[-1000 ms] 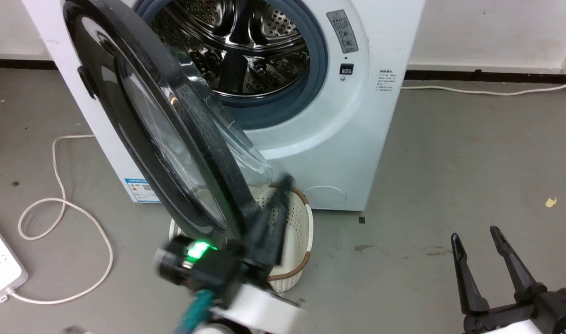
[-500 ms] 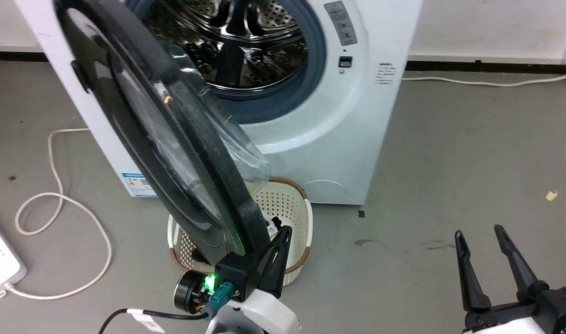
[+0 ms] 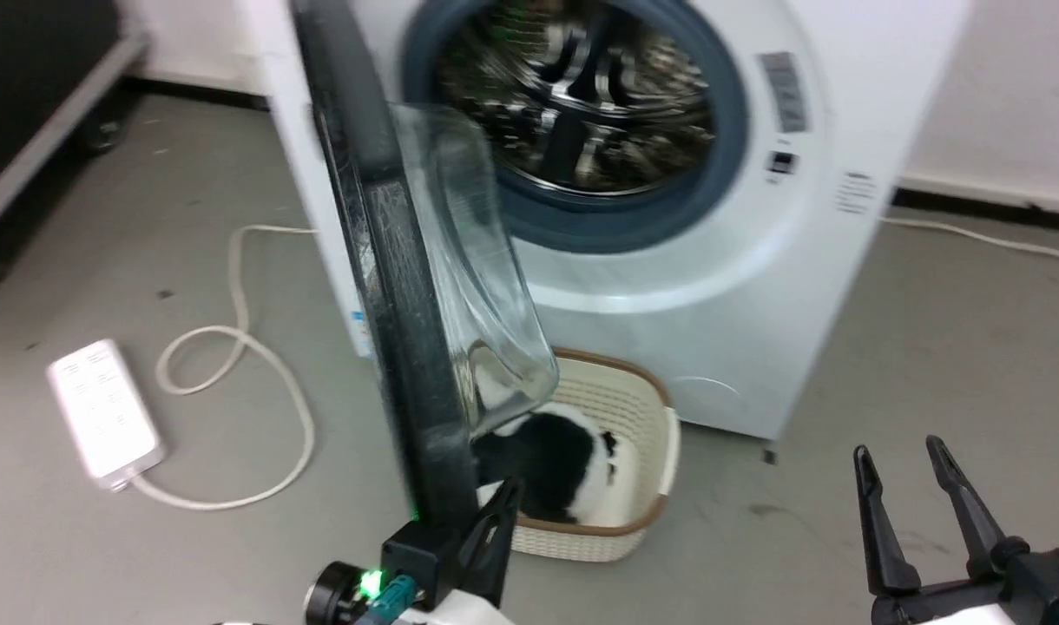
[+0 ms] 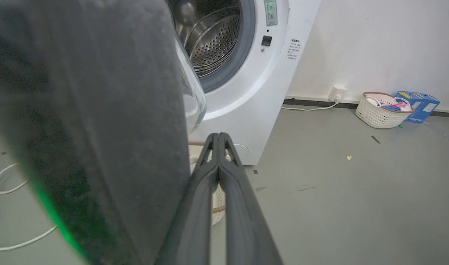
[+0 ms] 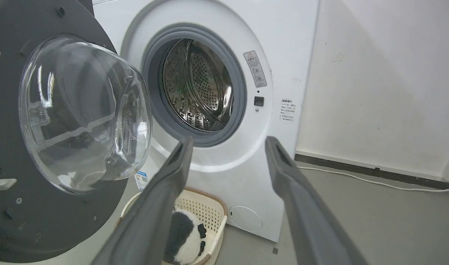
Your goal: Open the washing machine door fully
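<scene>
Since the washing machine door (image 3: 404,347) is big, stiff and heavy, I'd push its black rim with my left hand (image 3: 508,496) pinched closed; right hand (image 3: 896,449) wide.

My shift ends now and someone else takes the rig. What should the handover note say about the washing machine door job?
Left gripper: shut, empty, fingers by the lower edge of the door, on its glass side; contact unclear.
Right gripper: open, empty, low to the right, away from the machine.
Door: unlatched, standing roughly square to the washing machine front, above a basket.
Done: door partly open.
Left: probably push it wider until fully open.
</scene>
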`<state>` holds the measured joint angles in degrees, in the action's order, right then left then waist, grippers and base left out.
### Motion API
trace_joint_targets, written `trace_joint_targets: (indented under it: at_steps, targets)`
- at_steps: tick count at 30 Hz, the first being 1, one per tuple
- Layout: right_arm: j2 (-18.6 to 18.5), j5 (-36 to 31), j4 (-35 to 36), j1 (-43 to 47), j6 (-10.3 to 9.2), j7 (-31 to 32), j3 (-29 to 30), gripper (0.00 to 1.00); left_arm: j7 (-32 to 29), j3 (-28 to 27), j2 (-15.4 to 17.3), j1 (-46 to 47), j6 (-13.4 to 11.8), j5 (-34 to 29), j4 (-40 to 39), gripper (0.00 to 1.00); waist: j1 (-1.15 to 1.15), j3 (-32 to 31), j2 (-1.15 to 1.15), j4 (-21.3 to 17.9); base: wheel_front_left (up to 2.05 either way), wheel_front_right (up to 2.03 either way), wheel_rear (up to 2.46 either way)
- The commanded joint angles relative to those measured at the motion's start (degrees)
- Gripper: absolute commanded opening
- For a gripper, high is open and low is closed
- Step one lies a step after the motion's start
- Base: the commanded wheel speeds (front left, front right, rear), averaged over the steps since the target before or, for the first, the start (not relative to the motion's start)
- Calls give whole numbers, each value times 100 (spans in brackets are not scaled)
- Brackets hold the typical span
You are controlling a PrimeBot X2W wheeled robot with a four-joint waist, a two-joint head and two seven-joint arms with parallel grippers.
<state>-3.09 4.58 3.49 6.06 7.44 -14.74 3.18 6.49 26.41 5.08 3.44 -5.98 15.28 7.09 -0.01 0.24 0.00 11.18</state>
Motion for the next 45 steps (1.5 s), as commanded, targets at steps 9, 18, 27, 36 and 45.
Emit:
trace_joint_targets:
  at_steps: [9,18,27,36,45]
  targets:
    - [21,17,-85,62,5,-26,-166,100,-55,-675,495,-208,-327,210,-307,0,1,-78,0,1053,0,0,0]
    - [21,-136,-72,-105,5,-26,-252,100,-328,-1650,1237,109,-422,607,-288,0,1,376,0,1040,0,0,0]
    - [21,-384,-37,-302,5,-26,-233,100,-184,-2829,1955,802,-373,1229,559,0,1,902,0,760,0,0,0]
    - [-19,-517,-19,-461,5,-26,-172,100,198,-3297,2430,1426,-126,1491,1651,0,1,1176,0,516,0,0,0]
    - [-18,-531,-44,-451,5,-26,-40,100,702,-3166,2407,1526,51,1301,1990,0,1,999,0,428,0,0,0]
